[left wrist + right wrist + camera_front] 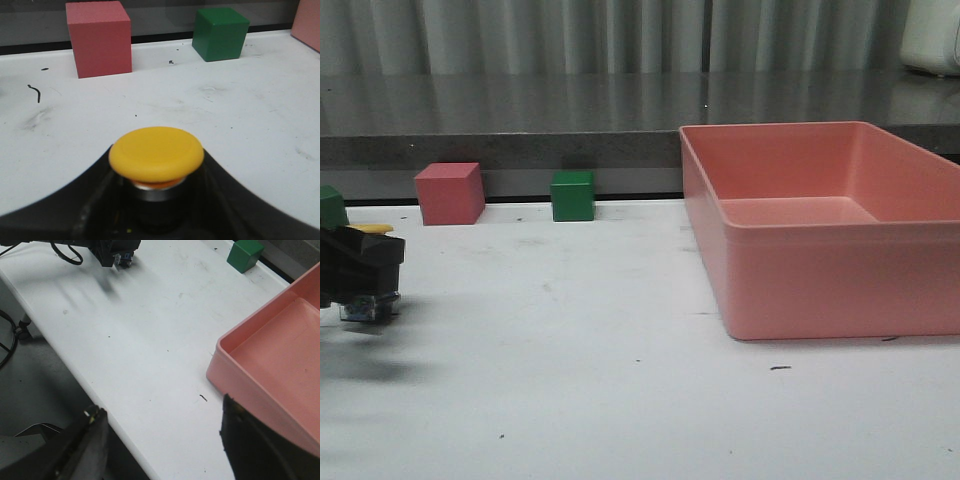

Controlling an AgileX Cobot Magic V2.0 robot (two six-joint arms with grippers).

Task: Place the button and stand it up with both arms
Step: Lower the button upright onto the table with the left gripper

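Observation:
The button [156,150] has a round yellow cap, a pale collar and a dark body. My left gripper [157,167] is shut on its body, cap up. In the front view the left gripper [360,265] is at the table's far left, with the yellow cap [372,228] on top and the bluish-grey base [368,308] low over the table; I cannot tell whether it touches. My right gripper [165,440] is open and empty, over the table's near edge, beside the pink tray. It is out of the front view.
A pink cube [450,193] and a green cube [572,195] stand at the table's back edge, beyond the button. A large empty pink tray [800,290] fills the right side. The table's near edge [100,385] drops off by my right gripper.

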